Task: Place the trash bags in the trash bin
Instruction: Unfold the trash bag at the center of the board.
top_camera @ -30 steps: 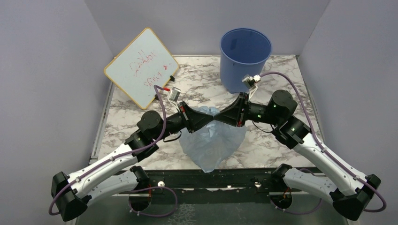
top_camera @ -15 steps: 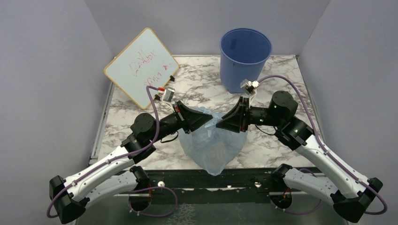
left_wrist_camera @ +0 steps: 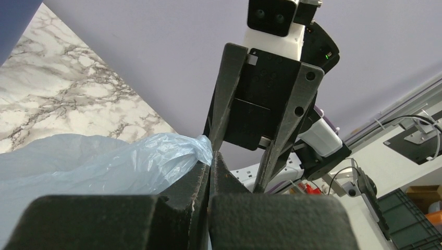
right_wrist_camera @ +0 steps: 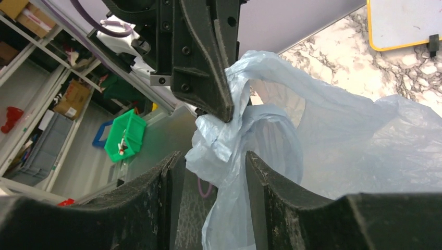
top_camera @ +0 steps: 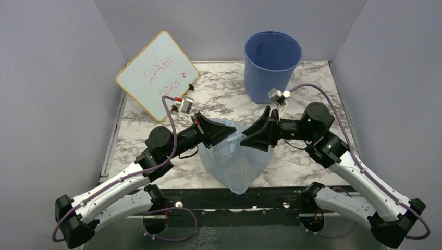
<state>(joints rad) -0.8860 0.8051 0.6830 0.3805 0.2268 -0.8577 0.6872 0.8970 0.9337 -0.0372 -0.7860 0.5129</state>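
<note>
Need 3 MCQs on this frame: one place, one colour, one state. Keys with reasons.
1. Where does the trash bin stand?
A) far side of the table, right of the whiteboard
B) between the arm bases
C) on the whiteboard

2. Colour of the whiteboard's writing?
A) green
B) red
C) black

3. State of the right pincer around the trash bag?
A) shut on it
B) open, bag between its fingers
C) out of view

1A: top view shows it at the back, right of the board.
2B: the strokes are red.
3B: right wrist view shows a gap holding bag plastic.
</note>
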